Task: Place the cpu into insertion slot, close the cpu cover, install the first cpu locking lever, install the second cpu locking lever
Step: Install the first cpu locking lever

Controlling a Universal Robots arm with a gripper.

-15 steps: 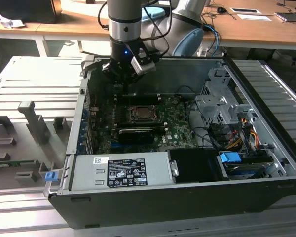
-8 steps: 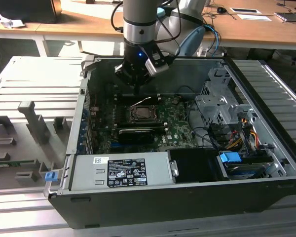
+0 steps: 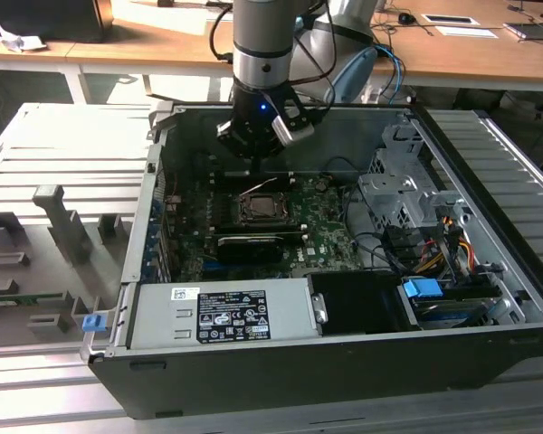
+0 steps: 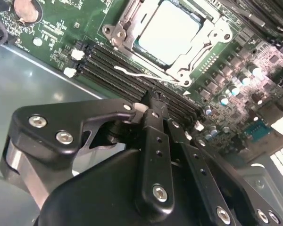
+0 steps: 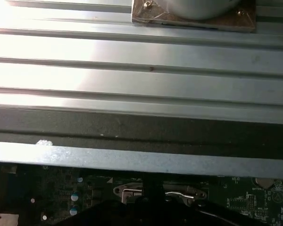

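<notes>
I see cpu [image 4: 167, 29], pale silvery square, seated in insertion slot [image 4: 132, 35]; cpu cover [image 4: 198, 52] frames it. Gripper [image 4: 153, 109] hovers nearby, fingers clenched, empty.

A robotics lab or assembly workshop: an open computer case [image 3: 344, 298] lies on a ribbed aluminium bench [image 3: 63, 163] with grey fixture blocks [image 3: 59, 221], a robot arm [image 3: 264, 45] reaches over its green motherboard [image 3: 330, 235], and wooden desks [image 3: 471, 54] stand behind.
</notes>
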